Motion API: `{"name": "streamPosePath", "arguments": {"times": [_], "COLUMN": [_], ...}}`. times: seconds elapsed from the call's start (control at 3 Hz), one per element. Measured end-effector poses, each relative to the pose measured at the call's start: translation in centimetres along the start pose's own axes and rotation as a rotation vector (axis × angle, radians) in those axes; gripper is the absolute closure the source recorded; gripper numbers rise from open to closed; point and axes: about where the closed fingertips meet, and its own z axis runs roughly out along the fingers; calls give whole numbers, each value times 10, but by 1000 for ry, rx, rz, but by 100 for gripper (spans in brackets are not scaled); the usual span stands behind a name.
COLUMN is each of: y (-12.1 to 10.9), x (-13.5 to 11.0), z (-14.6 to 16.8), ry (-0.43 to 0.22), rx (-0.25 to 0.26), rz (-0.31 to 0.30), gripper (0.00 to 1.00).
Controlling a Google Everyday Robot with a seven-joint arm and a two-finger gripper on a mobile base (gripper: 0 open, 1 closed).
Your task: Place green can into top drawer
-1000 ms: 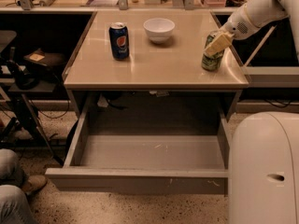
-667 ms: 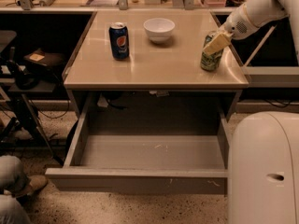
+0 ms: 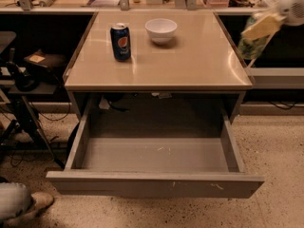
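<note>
The green can (image 3: 249, 45) hangs in the air just past the tan tabletop's (image 3: 190, 61) right edge, tilted and blurred. My gripper (image 3: 260, 28) comes in from the top right and is shut on the can's upper part, with its pale fingers (image 3: 264, 23) across it. The top drawer (image 3: 156, 185) is pulled wide open below the tabletop. Its grey inside (image 3: 152, 153) holds nothing, and its front panel shows small scratches.
A dark blue Pepsi can (image 3: 120, 42) stands at the left of the tabletop and a white bowl (image 3: 161, 30) near its middle. A black stand with cables (image 3: 23, 103) is at the left. A person's shoe (image 3: 33, 203) is at the bottom left.
The green can has left the tabletop's right side and now hangs higher and further right, past the edge, in my gripper. The white robot body at bottom right is no longer in view.
</note>
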Motion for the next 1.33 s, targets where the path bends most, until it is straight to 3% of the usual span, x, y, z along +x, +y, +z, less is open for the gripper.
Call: {"name": "streamPosePath", "arguments": {"times": [0.33, 0.67, 1.0, 1.33], "y": [1, 56, 150, 150], "x": [-1, -42, -71, -65], "z": [-97, -175, -209, -204], "ry": [-51, -166, -181, -159], "rx": [225, 340, 315, 343], "rz": [89, 173, 168, 150], "gripper": [100, 100, 100, 100]}}
